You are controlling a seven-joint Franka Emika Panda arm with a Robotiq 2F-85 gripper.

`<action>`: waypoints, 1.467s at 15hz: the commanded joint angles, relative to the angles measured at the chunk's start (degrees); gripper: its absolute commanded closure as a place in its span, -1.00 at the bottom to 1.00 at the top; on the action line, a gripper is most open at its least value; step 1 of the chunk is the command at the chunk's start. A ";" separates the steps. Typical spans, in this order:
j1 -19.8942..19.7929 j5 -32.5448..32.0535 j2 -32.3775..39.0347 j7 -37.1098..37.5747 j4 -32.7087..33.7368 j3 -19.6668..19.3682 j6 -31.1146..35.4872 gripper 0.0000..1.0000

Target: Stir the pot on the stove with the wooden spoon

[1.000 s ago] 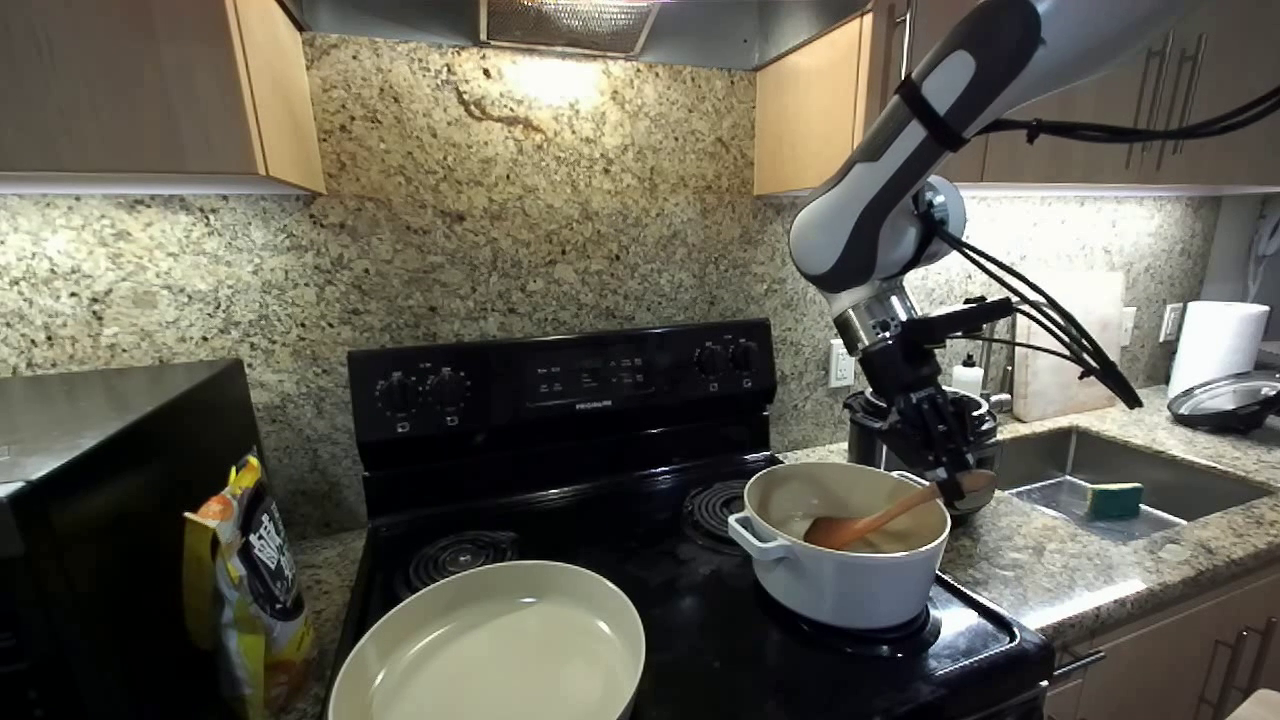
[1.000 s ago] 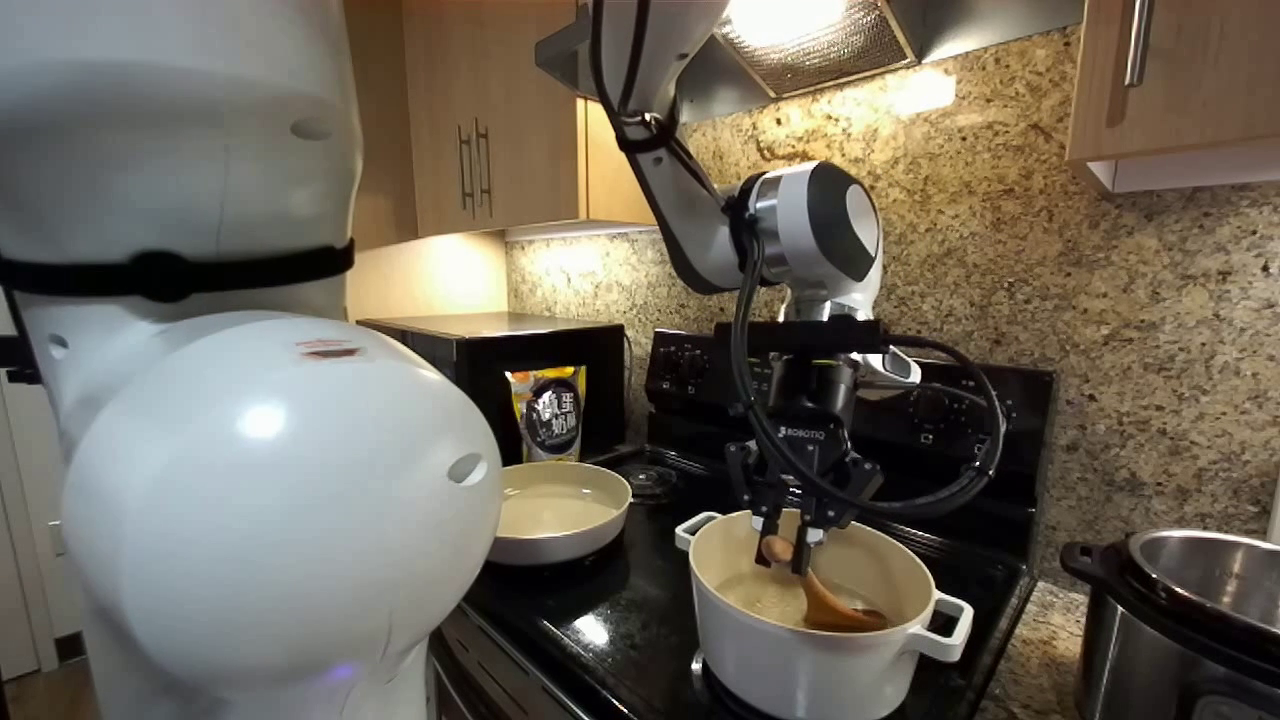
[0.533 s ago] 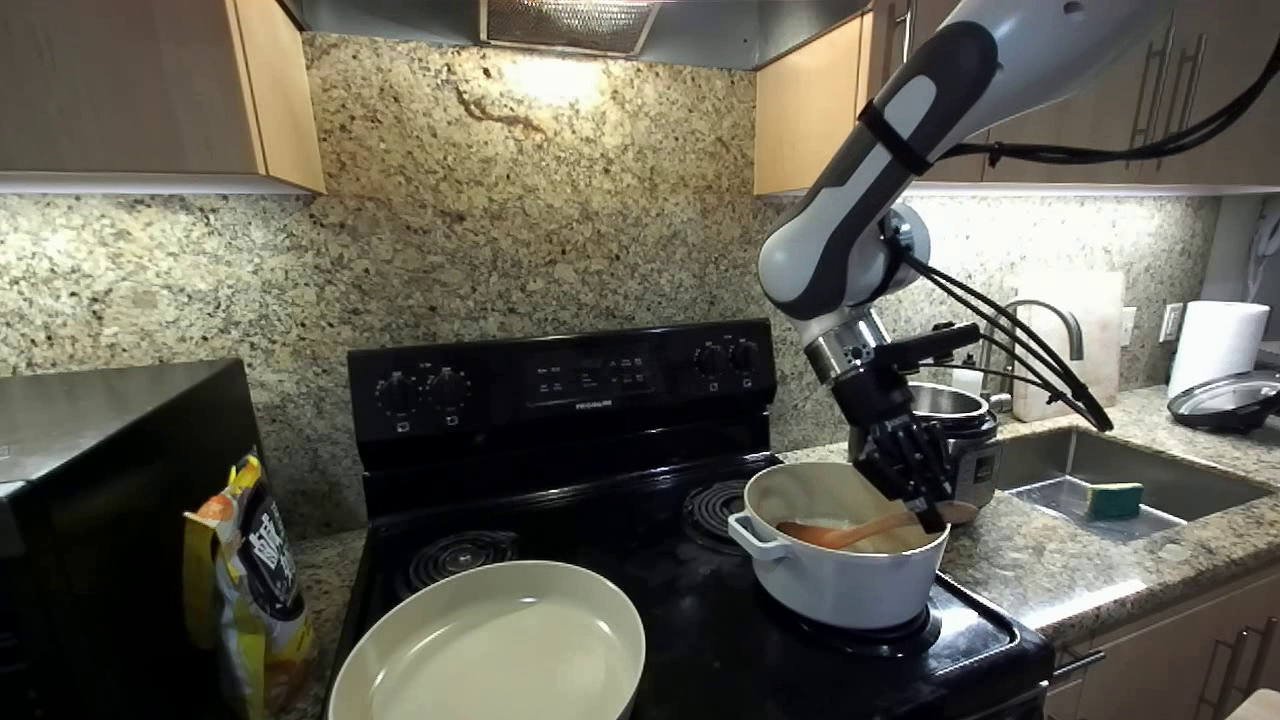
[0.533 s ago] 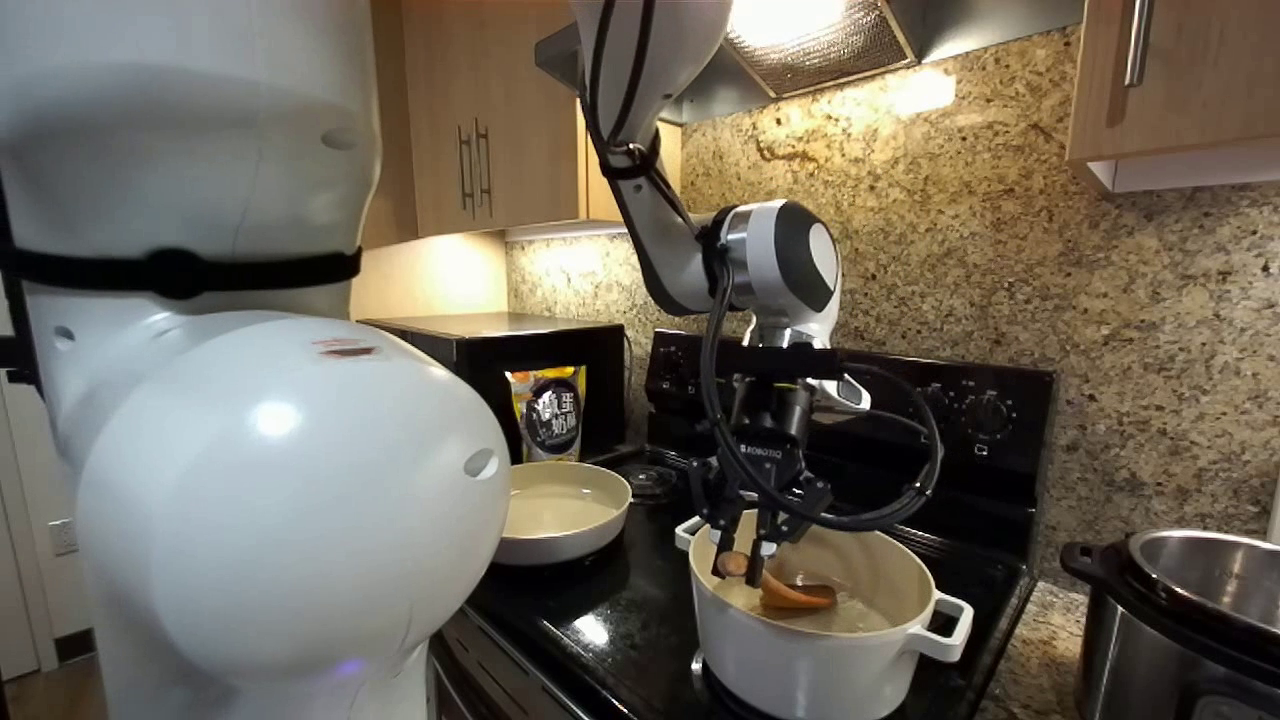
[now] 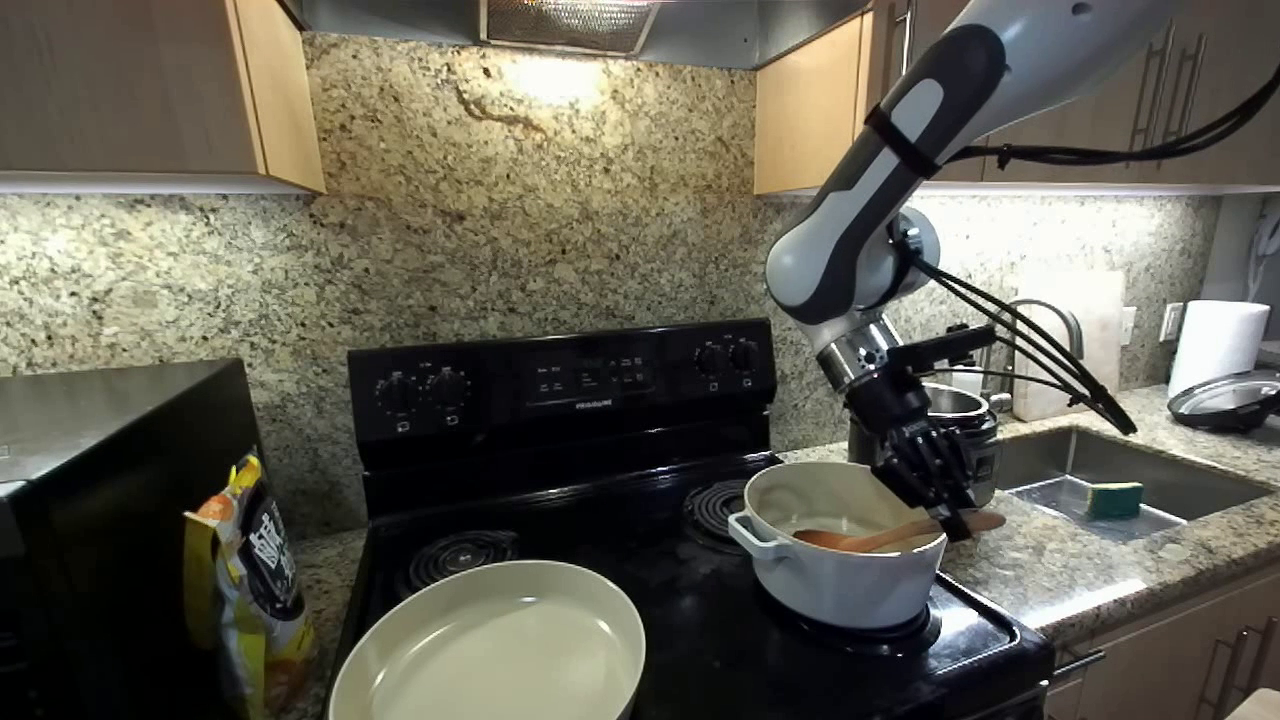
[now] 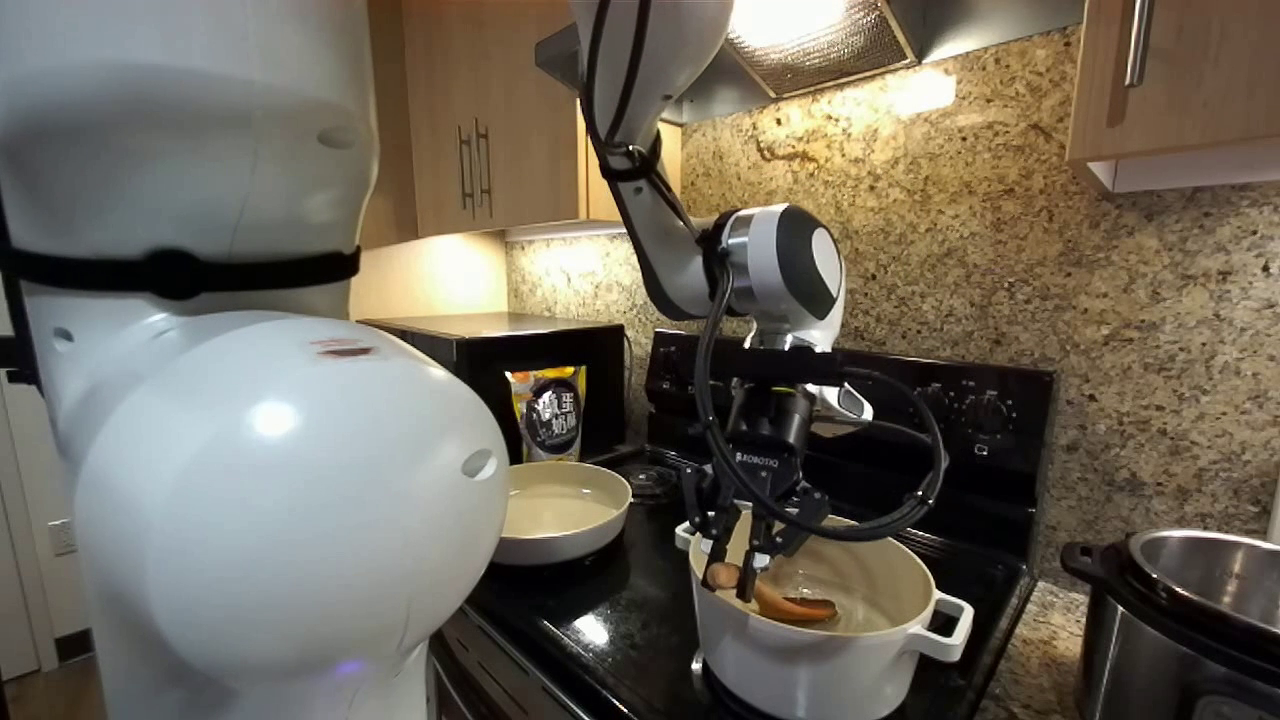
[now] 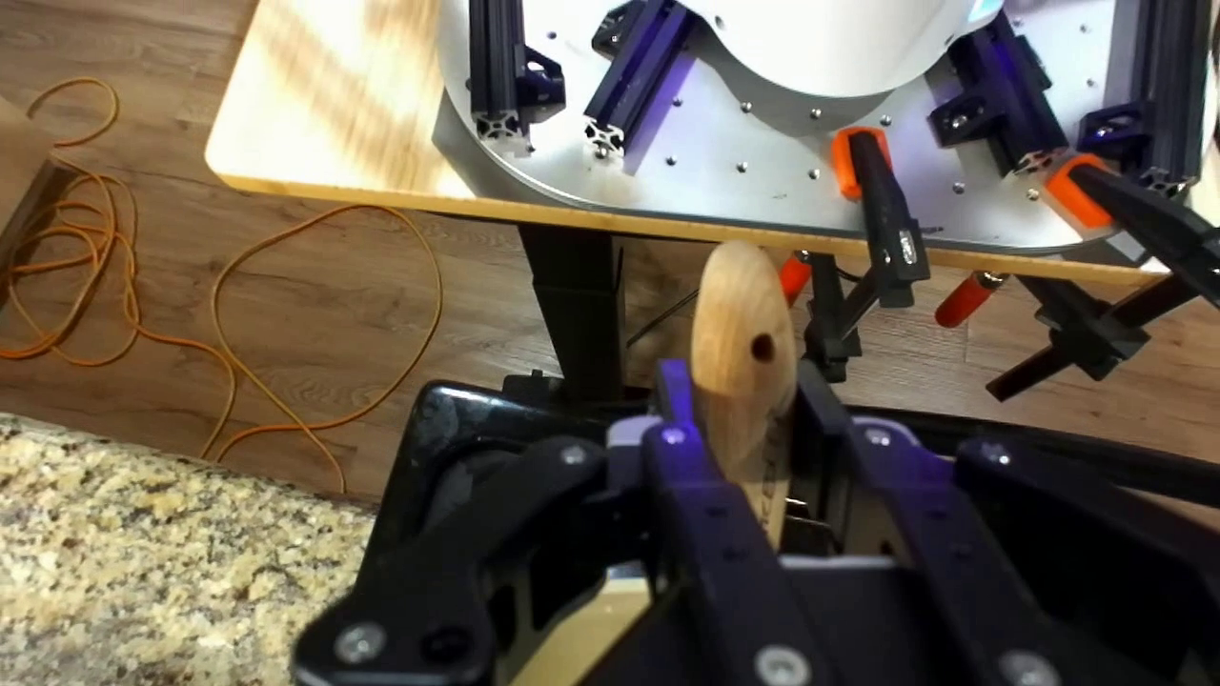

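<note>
Has the wooden spoon [image 5: 845, 542] clamped in the pincer [image 6: 729, 582] near the top of the handle, with the fingers [image 7: 679, 395] tight against the wood on both sides. In the wrist view, shows the rounded handle end, pierced by a small hole, jutting out beyond the fingertips. Has the spoon tilted into the pot [image 5: 850, 590], with the bowl low inside and the handle slanting up across the rim in an exterior view. Cannot tell a touch from a narrow gap between handle and rim, nor make out the contents beyond some wet-looking glints.

In both exterior views, find the pot upright on a front burner of the stove [image 5: 690, 640], white outside and cream within. On the same stove, well apart from the pot, find a large shallow dish [image 6: 560, 548], also pale. Beyond it, see a yellow-and-black bag [image 6: 549, 413] upright in front of a black box-shaped appliance [image 6: 605, 395].

Near the stove's opposite side, on the granite desk [image 6: 1050, 620], find a taller steel pot [image 6: 1150, 640]. Farther along, see a sink [image 5: 1190, 490] with a green-and-yellow sponge [image 5: 1114, 500] in it, then a paper roll [image 5: 1217, 350] with a dark-rimmed lid [image 5: 1230, 395] just beside it.
</note>
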 commanded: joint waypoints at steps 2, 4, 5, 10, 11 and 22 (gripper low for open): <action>-2.64 -0.80 -4.52 -0.55 -1.23 -2.26 -2.04 0.85; -3.49 -1.07 -4.96 -0.26 -0.42 -3.18 -2.66 0.85; -3.89 -0.95 -5.10 -0.33 -0.10 -3.58 -2.79 0.85; -4.31 -0.39 -4.42 -0.94 1.74 -4.19 -2.83 0.86; -4.10 -0.41 -4.14 -0.96 2.11 -3.99 -2.79 0.85; -1.60 -0.24 -1.23 -2.15 4.81 -1.00 -2.72 0.86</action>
